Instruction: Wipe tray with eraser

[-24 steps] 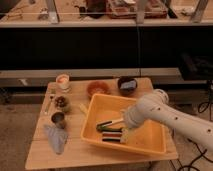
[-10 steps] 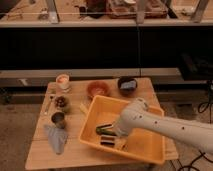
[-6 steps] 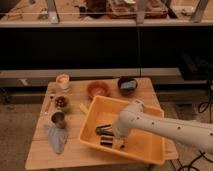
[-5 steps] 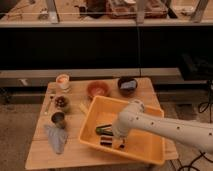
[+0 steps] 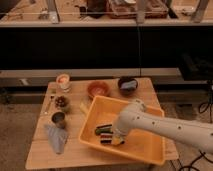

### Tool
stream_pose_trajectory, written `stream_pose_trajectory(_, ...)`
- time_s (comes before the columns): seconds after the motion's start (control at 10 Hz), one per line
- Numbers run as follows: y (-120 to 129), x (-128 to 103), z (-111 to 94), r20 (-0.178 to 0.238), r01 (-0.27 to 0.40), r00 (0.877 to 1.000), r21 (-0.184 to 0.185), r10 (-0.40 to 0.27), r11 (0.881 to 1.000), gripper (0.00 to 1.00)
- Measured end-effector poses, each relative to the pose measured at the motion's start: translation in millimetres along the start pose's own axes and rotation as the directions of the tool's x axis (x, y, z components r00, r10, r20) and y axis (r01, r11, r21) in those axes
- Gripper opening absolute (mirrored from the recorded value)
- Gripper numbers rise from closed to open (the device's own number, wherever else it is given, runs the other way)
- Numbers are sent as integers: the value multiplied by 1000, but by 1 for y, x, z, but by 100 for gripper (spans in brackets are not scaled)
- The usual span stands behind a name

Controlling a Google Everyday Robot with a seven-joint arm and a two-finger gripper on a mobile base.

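Note:
The yellow-orange tray (image 5: 109, 113) sits on the right half of the wooden table (image 5: 45, 156). The eraser (image 5: 105, 139), a small dark striped block, lies on the tray floor near its front-left side. A long green-and-black stick (image 5: 102, 129) lies just behind it. My gripper (image 5: 116, 139) is down inside the tray, just closed on what seems to be the eraser. The white arm (image 5: 160, 127) reaches in from the right across the tray.
An orange bowl (image 5: 98, 89) and a dark bowl (image 5: 127, 84) stand behind the tray. To the left are a small cup (image 5: 63, 80), a brown pinecone-like thing (image 5: 61, 102), a metal cup (image 5: 58, 118) and a grey-blue cloth (image 5: 56, 137).
The arm has moved mostly straight down to the eraser. In the last second it has only shifted slightly; the eraser and stick stay in place.

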Motion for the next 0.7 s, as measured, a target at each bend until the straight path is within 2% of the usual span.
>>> stream_pose_trajectory(0.2,-7,5,-32,19,-7,1000,40,7,999,11)
stream_pose_trajectory(0.5,-20,23,-100,55,-32,998,125,25,992,11)
stream_pose_trajectory(0.7,-24,36,-120,64,-43,997,140,34,989,11)
